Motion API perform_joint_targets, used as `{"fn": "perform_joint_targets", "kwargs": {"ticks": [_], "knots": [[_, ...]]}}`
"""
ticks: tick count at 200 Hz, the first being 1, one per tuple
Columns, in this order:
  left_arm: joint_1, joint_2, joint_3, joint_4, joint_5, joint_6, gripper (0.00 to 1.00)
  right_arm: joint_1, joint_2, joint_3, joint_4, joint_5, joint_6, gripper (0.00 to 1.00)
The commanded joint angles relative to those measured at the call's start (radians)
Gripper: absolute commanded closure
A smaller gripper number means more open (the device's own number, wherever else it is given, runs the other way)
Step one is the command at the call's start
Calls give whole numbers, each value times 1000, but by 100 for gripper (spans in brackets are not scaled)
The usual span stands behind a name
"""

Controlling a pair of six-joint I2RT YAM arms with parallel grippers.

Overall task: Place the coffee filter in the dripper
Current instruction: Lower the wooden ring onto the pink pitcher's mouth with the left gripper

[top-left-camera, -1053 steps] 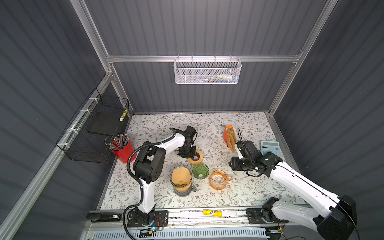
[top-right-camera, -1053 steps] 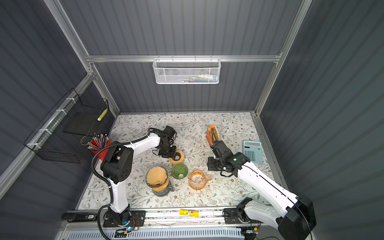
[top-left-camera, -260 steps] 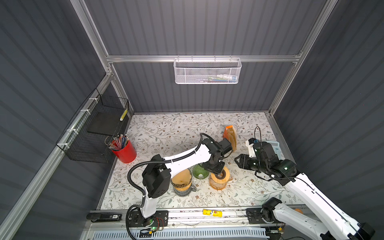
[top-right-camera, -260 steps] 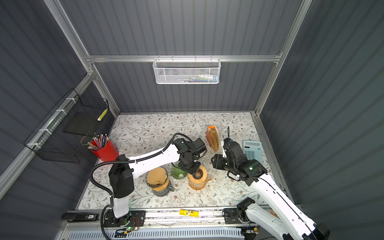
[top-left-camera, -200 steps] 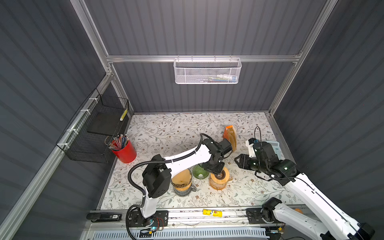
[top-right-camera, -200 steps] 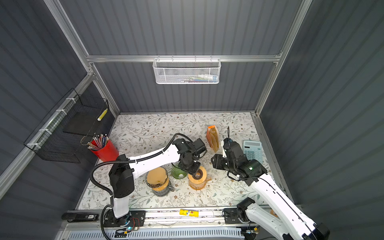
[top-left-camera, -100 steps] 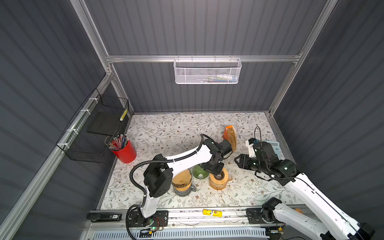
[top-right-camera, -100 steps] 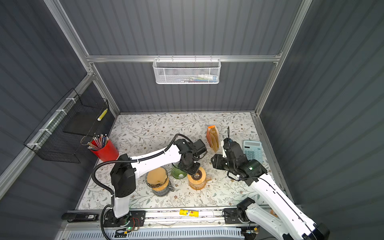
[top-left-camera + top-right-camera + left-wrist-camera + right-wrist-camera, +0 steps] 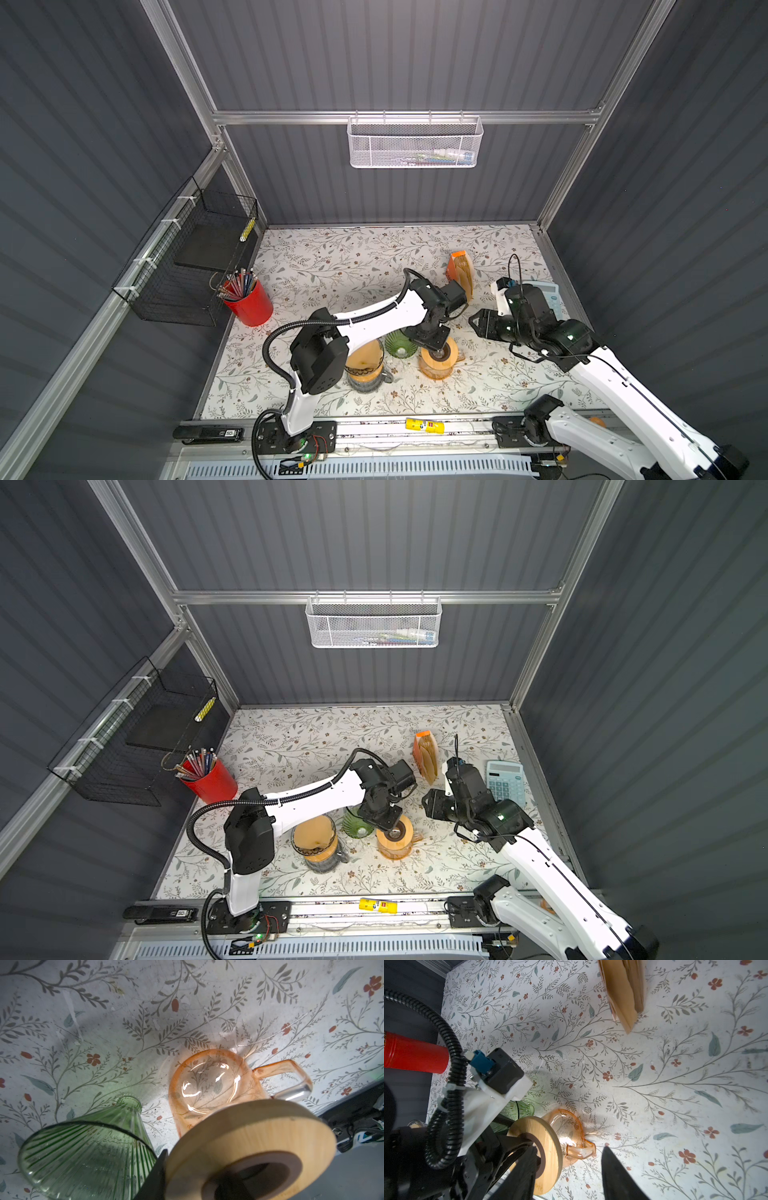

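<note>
My left gripper (image 9: 432, 338) is shut on a wooden ring (image 9: 439, 353), one finger through its hole and one outside the rim (image 9: 249, 1136). It holds the ring on top of the orange glass mug (image 9: 436, 370), which shows in the left wrist view (image 9: 207, 1088). The green ribbed glass dripper (image 9: 400, 344) stands just left of the mug, narrow end down (image 9: 83, 1153). Brown coffee filters (image 9: 461, 270) stand in an orange holder behind them (image 9: 625, 991). My right gripper (image 9: 478, 322) hangs open and empty to the right of the mug (image 9: 571, 1180).
A glass carafe (image 9: 365, 365) with a brown paper filter in it stands front left of the dripper. A red pencil cup (image 9: 249, 301) is at the left edge and a calculator (image 9: 505, 783) at the right. A yellow tube (image 9: 424, 424) lies on the front rail.
Over five seconds my left gripper carried the wooden ring from mid-table to the mug, and my right gripper rose a little. In the last second nothing visibly moved.
</note>
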Motion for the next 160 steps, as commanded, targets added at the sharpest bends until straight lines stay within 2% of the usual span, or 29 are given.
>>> {"fn": "perform_joint_targets", "kwargs": {"ticks": [1,54,160], "knots": [[-4,18,31,-28,-8,14,62,-2,-11,-8,2,-2,6,49],[-4,16,33,-31,-12,14,58,-3,-12,-10,0,-3,10,49],[-6,-23,43,-45,-48,3,59,-3,-14,-6,0,-5,17,49]]}}
